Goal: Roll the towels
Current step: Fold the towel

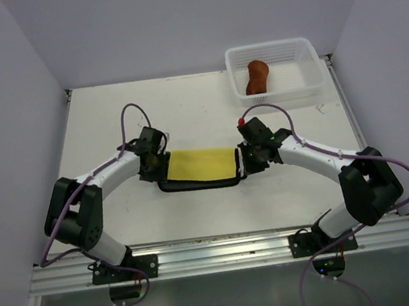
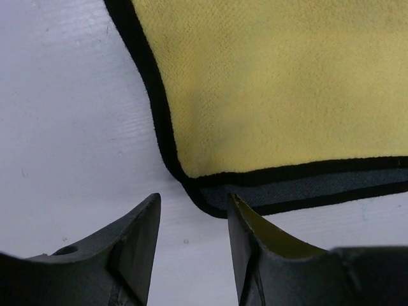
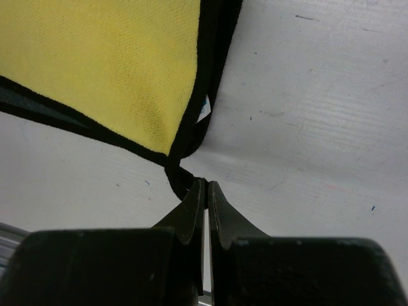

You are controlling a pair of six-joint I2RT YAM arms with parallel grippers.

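Yellow towel (image 1: 195,164) with dark edging, centre of frame in the top view. Lies spread on the white worktop (image 1: 108,121), long side running left to right. Shows a dark strip along its lower edge. Same strip in the left wrist view reads as a grey layer under the yellow one, so looks folded over at that edge.

Left arm (image 1: 108,170) reaching in from lower left, head at the towel's left end. Left jaws apart in the left wrist view. Fingertips (image 2: 146,220) low over bare worktop, the towel's rounded corner just beyond the gap, nothing between them.

Right arm (image 1: 311,155) reaching in from lower right, head at the towel's right end. Right jaws pressed together in the right wrist view, only a hairline slit between the fingertips (image 3: 191,207). Dark corner of the yellow towel drawn to a point and nipped at the tips. Small white tag (image 3: 203,109) at the towel's edge just above that corner.

Rust-brown towel (image 1: 257,77) in the upper right of the top view. Sits as a tight bundle inside the white mesh basket (image 1: 269,46), well apart from both arms.
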